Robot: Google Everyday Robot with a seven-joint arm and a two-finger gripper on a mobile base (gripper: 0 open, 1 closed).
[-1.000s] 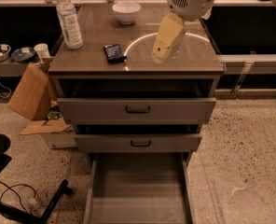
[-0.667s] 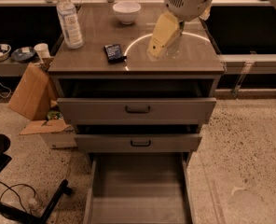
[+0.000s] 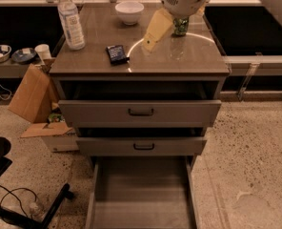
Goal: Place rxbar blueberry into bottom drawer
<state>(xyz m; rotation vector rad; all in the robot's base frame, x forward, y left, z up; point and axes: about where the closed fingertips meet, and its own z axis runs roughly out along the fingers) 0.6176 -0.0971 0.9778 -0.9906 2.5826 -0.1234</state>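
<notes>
1. Camera view: we log the gripper (image 3: 146, 44) hanging over the surface (image 3: 193, 61), just right of the rxbar blueberry (image 3: 116, 53) and apart from it. It is spread wide open.
2. The bar lies flat near the front left of the surface, unheld. The bottom drawer (image 3: 141, 194) stands pulled out, floor bare.
3. Risk: the bar is thin and flat. An off-centre descent would likely shove it along the smooth top, or off the front edge, rather than pinch it.
4. Risk: the top drawer (image 3: 141, 112) and middle drawer (image 3: 142, 146) appear to jut slightly above the bottom one. A release too near the cabinet could land the bar on them.
5. Risk: the green can (image 3: 181, 26) stands close behind the arm and the water bottle (image 3: 70, 20) stands to the left. A wide swing might tip either.
</notes>
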